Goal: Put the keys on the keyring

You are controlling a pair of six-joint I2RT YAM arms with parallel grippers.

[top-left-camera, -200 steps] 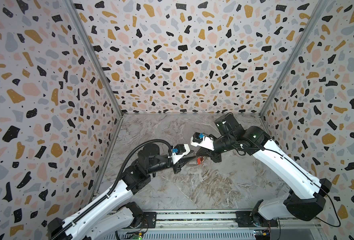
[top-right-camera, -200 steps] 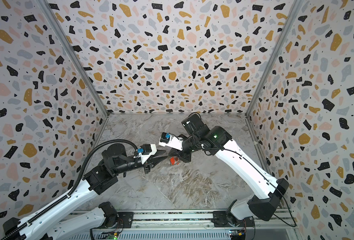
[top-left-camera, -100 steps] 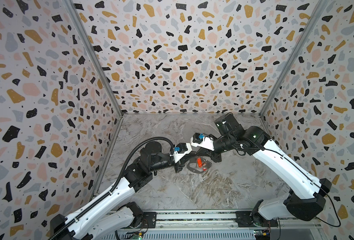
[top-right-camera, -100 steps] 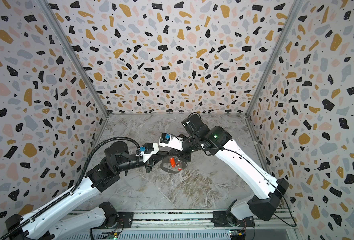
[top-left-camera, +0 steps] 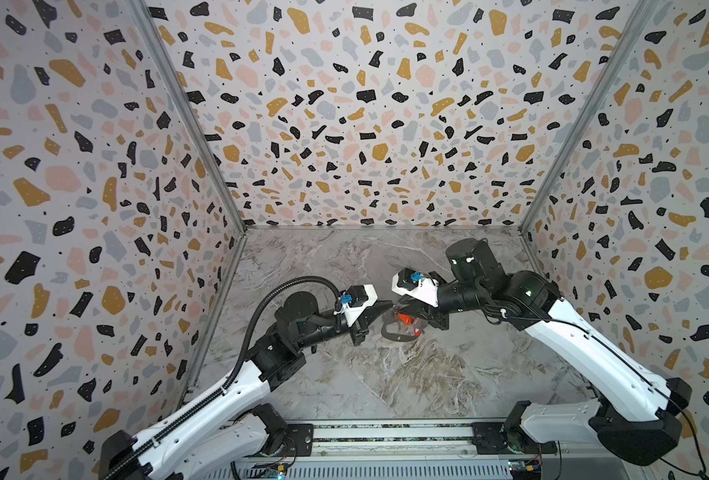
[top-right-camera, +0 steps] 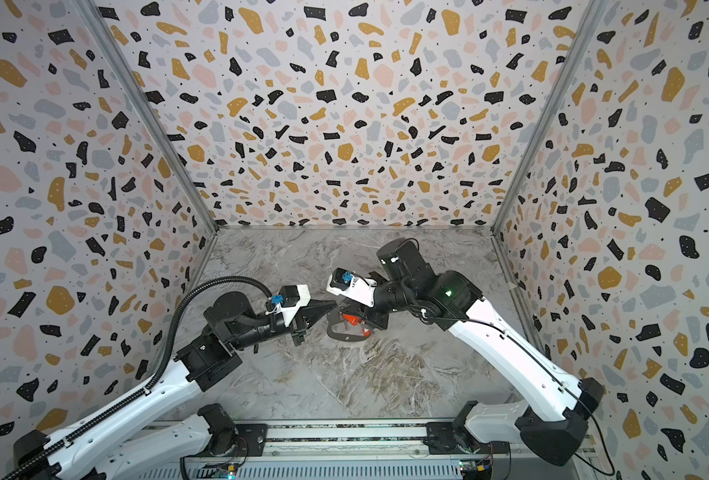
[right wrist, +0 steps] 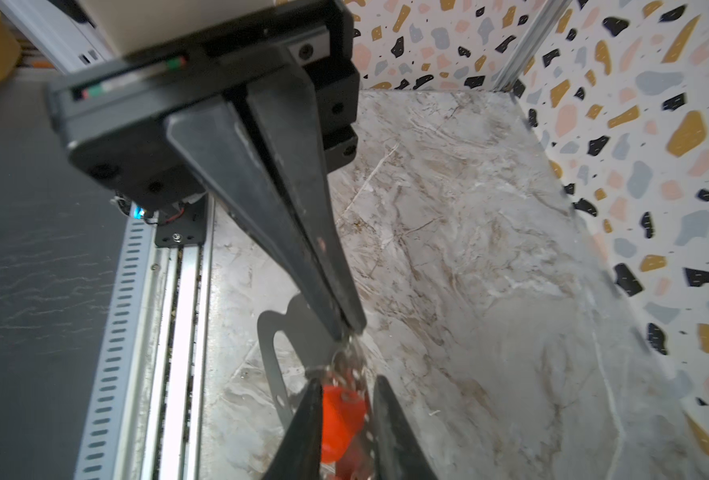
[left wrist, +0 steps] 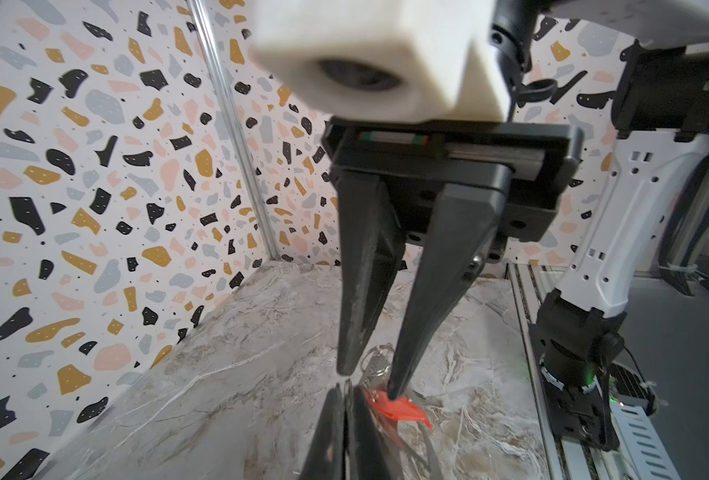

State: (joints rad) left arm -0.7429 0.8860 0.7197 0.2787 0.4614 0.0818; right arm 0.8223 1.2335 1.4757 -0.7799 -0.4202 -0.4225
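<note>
Terrazzo walls box in a marble counter. The left pincer is pressed shut, its tips against the keys; whether it pinches them I cannot tell. The right pincer stands narrowly parted astride a red tag. The keyring hangs just beside both tips. Best, I judge, to pin that loop firmly before threading slowly.

Both top views: high above front edge of worktop, tilted down toward back edge, far off, nearly equal, whole scene shared. Left wrist view: close, low over worktop, faces along left pincer toward right pincer, right edge. Right wrist view: close, faces opposite way, toward left edge. Wrist views share keys at worktop middle.
</note>
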